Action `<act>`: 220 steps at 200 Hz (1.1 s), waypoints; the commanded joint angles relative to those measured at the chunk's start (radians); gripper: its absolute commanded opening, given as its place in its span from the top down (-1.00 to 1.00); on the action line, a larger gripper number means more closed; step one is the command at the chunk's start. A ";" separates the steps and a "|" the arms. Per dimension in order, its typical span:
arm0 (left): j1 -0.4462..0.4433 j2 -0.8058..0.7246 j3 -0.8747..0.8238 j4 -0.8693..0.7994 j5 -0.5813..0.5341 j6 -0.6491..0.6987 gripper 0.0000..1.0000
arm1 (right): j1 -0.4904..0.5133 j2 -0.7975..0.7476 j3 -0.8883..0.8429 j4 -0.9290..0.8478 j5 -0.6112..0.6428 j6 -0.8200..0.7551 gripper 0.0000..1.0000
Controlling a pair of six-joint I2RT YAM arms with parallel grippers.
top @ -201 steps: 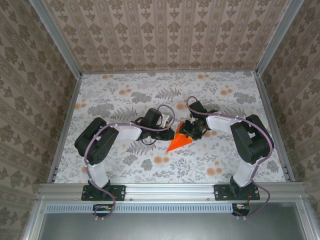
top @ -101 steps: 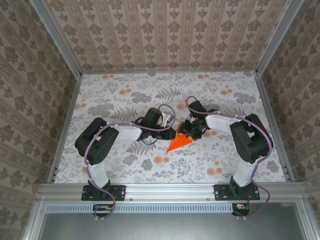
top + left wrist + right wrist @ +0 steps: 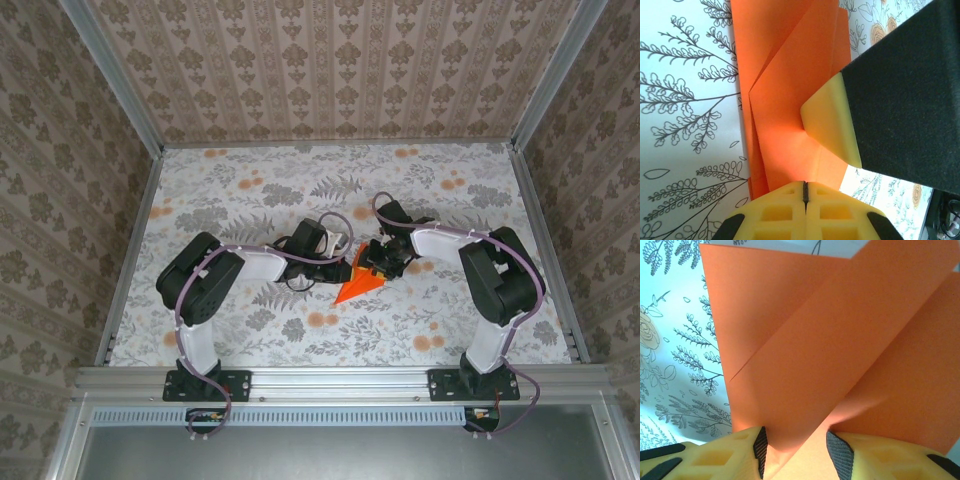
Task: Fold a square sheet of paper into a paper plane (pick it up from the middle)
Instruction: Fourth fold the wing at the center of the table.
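Left gripper [image 3: 805, 192] closed, 2 yellow fingers flush together with just a thin seam. The tips sit at the edge of the orange paper [image 3: 785, 90]; can't tell whether any paper is pinched in the seam.

Right gripper [image 3: 797, 452] has its jaws partway apart, with a raised fold of the orange paper [image 3: 815, 340] running down between the black pads [image 3: 760, 447]. The fold is not squeezed flat. In the left wrist view, 1 yellow fingertip [image 3: 832, 125] of the right gripper presses onto the paper just beside the left tips.

From above, the 2 grippers meet over the paper's wide end, left gripper [image 3: 340, 262] and right gripper [image 3: 376, 260]. The paper [image 3: 356, 285] lies mid-table as a pointed wedge, its tip toward the near-left, on the floral tablecloth [image 3: 250, 190]. Diagonal creases and overlapped layers are visible.
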 commanded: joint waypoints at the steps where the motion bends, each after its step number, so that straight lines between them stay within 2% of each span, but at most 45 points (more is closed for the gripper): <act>1: -0.006 0.018 0.023 -0.014 -0.004 -0.006 0.90 | 0.009 0.178 -0.085 -0.086 0.180 0.001 0.11; 220: -0.007 0.027 0.007 -0.047 -0.055 -0.005 0.96 | 0.026 0.277 -0.048 -0.114 0.183 -0.012 0.09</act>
